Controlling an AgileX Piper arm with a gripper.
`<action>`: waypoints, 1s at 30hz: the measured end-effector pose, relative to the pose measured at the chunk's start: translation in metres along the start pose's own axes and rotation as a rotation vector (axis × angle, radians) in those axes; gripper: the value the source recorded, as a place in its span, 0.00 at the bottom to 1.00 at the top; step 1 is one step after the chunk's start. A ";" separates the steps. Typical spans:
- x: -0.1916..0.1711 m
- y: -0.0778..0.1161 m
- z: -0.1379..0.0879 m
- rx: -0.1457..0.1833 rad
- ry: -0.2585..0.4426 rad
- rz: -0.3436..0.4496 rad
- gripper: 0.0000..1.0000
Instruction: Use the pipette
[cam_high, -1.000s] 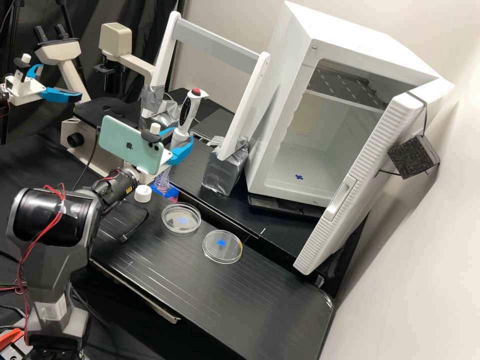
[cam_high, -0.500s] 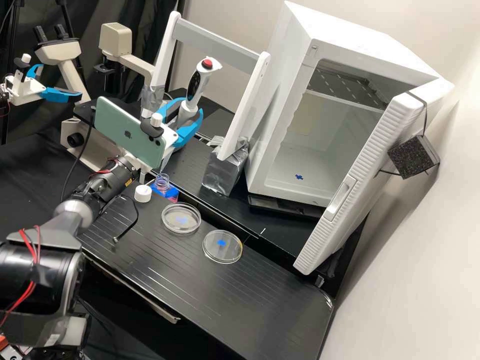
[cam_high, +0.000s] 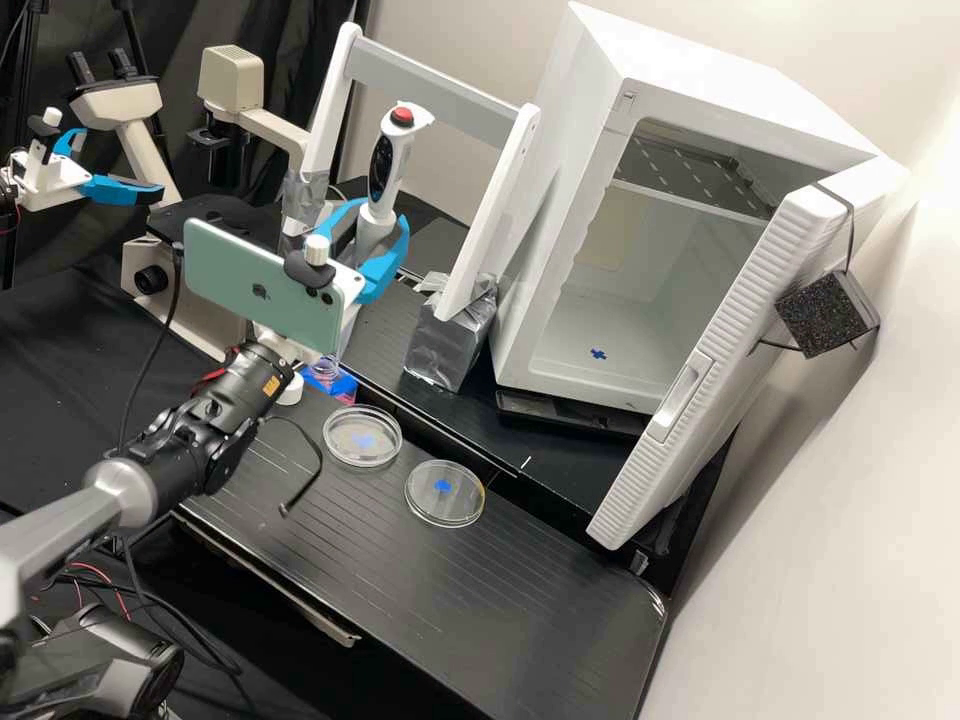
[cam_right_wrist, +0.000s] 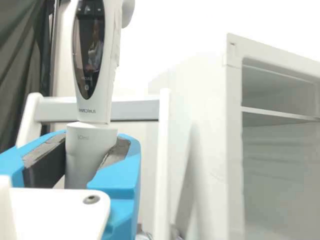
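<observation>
Around the neck of the pipette (cam_high: 398, 155), the gripper (cam_high: 383, 225) is clamping, spread only as wide as the grey barrel it's holding. The pipette is standing nearly upright, red button uppermost, near the white frame (cam_high: 430, 85). We're likely watching the positioning step, with the next move calling for steady alignment over the bottle (cam_high: 326, 370), while a petri dish (cam_high: 362, 437) is lying nearby.
</observation>
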 end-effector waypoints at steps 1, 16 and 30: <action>-0.002 0.001 0.003 -0.002 -0.001 -0.008 0.00; -0.020 0.009 0.022 -0.039 -0.029 0.003 0.00; -0.019 0.003 0.018 -0.079 0.001 -0.026 0.00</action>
